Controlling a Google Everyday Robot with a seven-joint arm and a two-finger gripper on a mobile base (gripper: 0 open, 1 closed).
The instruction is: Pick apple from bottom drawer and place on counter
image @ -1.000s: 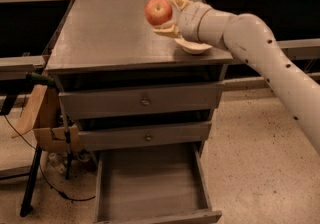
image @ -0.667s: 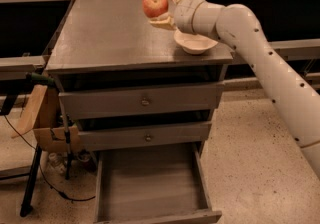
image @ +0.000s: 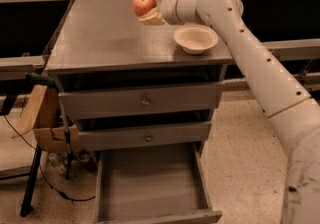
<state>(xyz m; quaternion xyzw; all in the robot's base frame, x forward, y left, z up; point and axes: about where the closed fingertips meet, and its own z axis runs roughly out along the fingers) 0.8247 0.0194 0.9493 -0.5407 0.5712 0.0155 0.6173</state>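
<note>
Red-orange with a paler patch, the apple is at the opening jaws of the gripper, which reaches in from the right and hangs over the counter close to its far edge, about midway along it. Whether the fruit touches the metal top I cannot tell; it looks slightly raised. A beige bowl stands near the counter's right edge, below the arm. Lower down, the bottom drawer is pulled out, its floor bare. The step in hand seems to be the set-down. Lower the apple straight onto bare metal left of the bowl, well in from the far edge so it cannot roll off.
</note>
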